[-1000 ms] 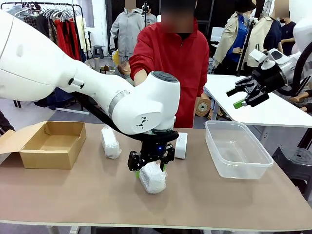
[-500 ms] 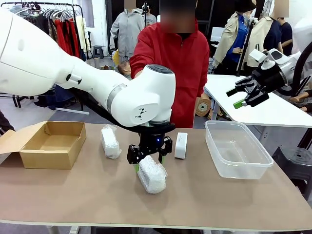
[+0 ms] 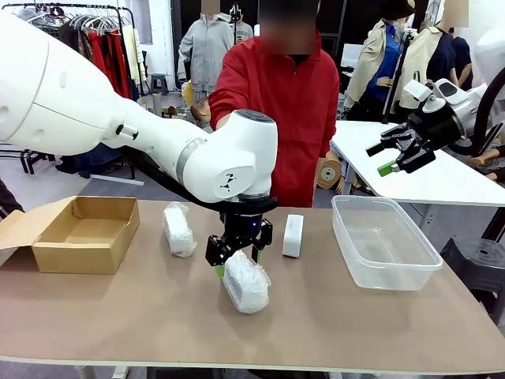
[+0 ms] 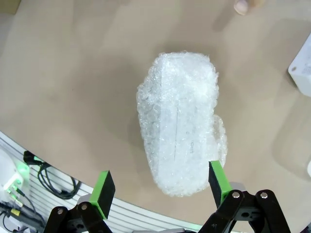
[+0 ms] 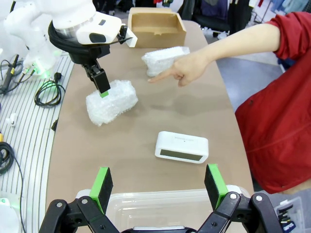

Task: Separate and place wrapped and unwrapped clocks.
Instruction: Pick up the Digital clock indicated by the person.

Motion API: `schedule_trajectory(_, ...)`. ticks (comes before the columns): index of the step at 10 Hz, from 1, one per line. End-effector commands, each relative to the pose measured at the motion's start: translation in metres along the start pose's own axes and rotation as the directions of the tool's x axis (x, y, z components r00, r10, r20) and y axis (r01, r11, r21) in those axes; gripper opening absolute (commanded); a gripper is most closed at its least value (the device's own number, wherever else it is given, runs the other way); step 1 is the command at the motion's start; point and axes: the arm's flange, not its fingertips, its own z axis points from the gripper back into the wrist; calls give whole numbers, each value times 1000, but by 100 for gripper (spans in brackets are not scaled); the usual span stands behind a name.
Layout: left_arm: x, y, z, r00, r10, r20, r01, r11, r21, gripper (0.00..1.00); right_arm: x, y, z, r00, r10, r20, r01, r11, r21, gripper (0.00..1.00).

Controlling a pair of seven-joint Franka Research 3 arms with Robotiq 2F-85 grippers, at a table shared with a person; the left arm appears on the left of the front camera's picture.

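Note:
A wrapped clock [image 3: 246, 283] in bubble wrap lies at the table's middle front. My left gripper [image 3: 237, 253] hangs open just above its far end. In the left wrist view the bundle [image 4: 180, 121] lies ahead between the green pads [image 4: 103, 190], with nothing gripped. A second wrapped clock [image 3: 179, 229] lies farther left. The bare white unwrapped clock [image 3: 293, 235] stands beyond the middle and shows lying flat in the right wrist view [image 5: 181, 146]. My right gripper [image 3: 398, 158] is raised high at the right, open and holding nothing.
An open cardboard box [image 3: 79, 233] sits at the left and a clear plastic bin [image 3: 383, 241] at the right. A person in a red top stands across the table; their hand [image 5: 182, 68] points a finger near the far wrapped clock [image 5: 165, 59].
My left gripper has moved a little over the front wrapped clock at about the same height, still open. The right arm has not moved.

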Motion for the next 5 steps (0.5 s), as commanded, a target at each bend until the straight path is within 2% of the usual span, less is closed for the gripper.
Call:
schedule_trajectory(1,-1,-6,0,998,56,-12,-56,998,-14,100,1,0,0,1000,0,0,0,1000,-1,100)
schedule_trajectory(5,2,-13,-13,999,24,30,-22,999,-48,100,1,0,0,1000,0,0,0,1000,-1,100)
